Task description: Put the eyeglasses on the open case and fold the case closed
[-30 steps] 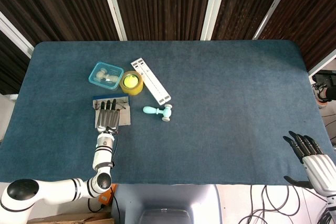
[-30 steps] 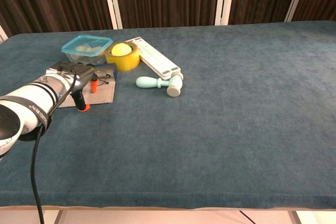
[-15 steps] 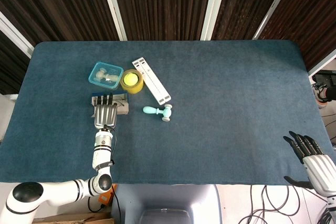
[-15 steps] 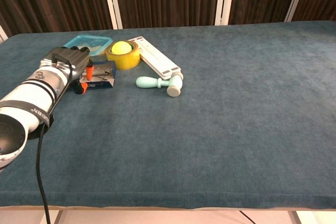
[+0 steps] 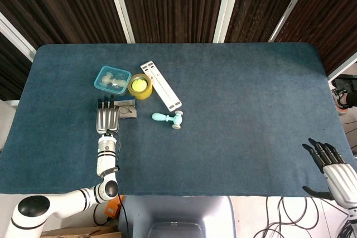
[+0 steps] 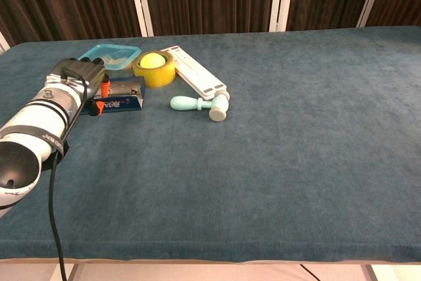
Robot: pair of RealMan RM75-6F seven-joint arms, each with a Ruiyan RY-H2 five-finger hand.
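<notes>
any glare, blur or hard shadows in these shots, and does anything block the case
Head view: even light, no glare or blur, and the left hand covers the left of the case. Chest view: sharp on the table, only a faint shadow under the mint hammer; the near left arm looms large and hides part of the case.

Left hand [image 5: 107, 118] stretches flat, fingers forward, over the case [image 5: 127, 110]; right hand [image 5: 333, 170] waits far off, fingers apart, holding nothing.
</notes>
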